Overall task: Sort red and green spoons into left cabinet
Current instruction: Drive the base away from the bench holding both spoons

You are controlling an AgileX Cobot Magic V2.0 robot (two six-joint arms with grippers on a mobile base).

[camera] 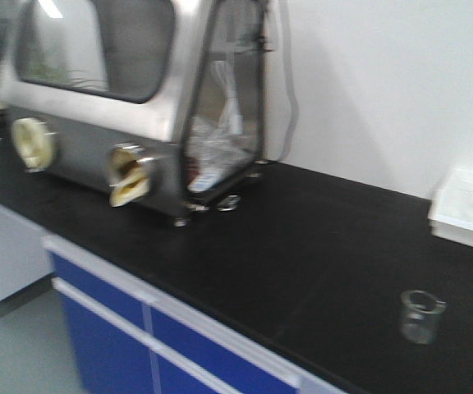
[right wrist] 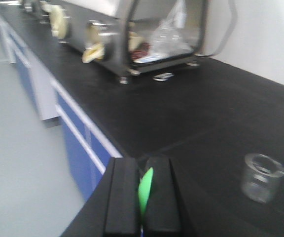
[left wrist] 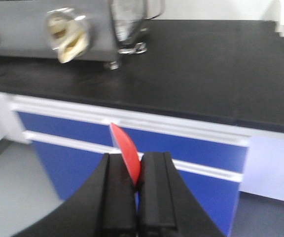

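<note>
The left hand (left wrist: pixel 136 165) is clamped on the red spoon (left wrist: pixel 126 148), its tip jutting up between the fingers (left wrist: pixel 120 197), black surface (left wrist: pixel 196 64) ahead. The right hand (right wrist: pixel 143 170) pinches the green spoon (right wrist: pixel 146 187) likewise, a glass beaker (right wrist: pixel 262 177) ahead to its right. A blue cabinet shows; carrying likely wants firm grips, slow turns.

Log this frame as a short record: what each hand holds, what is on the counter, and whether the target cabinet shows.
left hand: shut on red spoon
right hand: shut on green spoon
counter: black, bearing a steel glove box and a glass beaker
under counter: blue drawers
left cabinet: in view
stage: both spoons held, neither placed
</note>
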